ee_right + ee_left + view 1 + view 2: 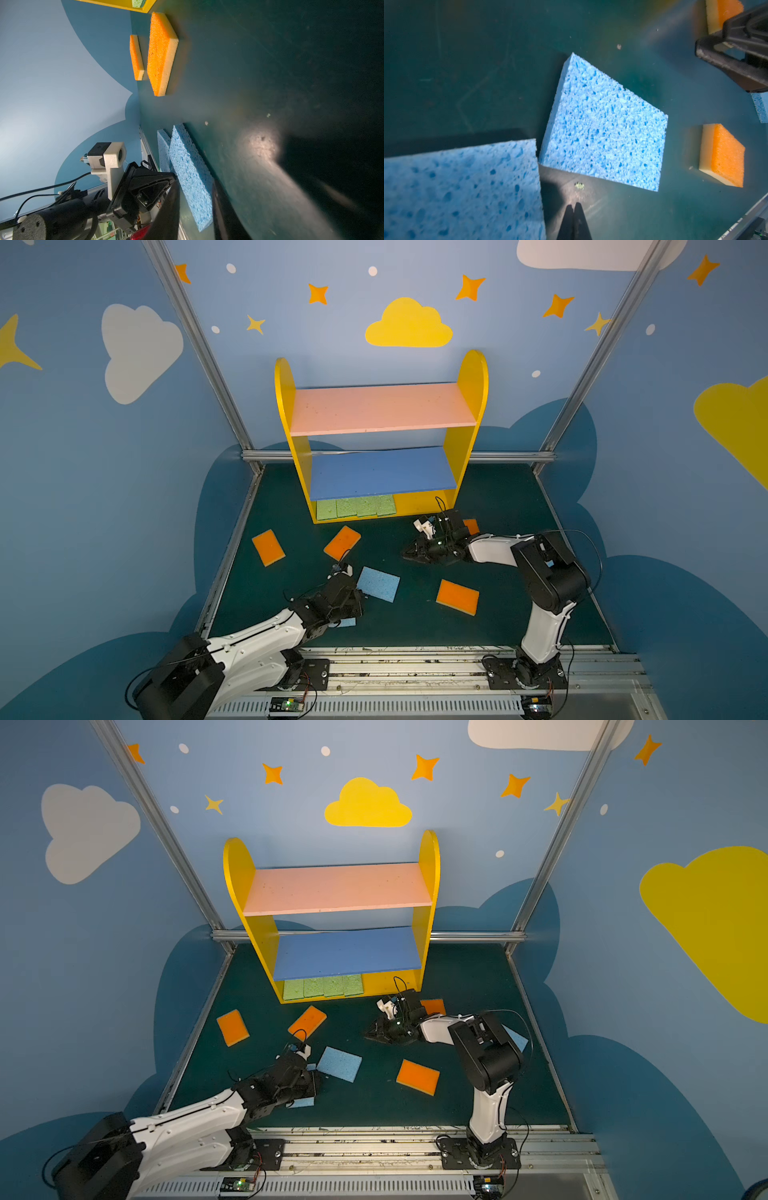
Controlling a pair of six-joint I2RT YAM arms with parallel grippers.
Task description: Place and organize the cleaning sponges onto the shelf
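Our left end effector [574,218] is pinched closed and empty; we should open it astride the frame-centre blue sponge [604,128]. Our right end effector [409,555] is part-open and empty.

top views: high, front, looking down on mat [498,506] and shelf [380,408]; near-identical.
left wrist: close above mat, facing blue sponge [604,128].
right wrist: low, rolled sideways; shares blue sponge [191,172].

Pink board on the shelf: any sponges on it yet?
No, the pink board is bare in both top views; the only shelved sponges are the green sponges on the bottom board.
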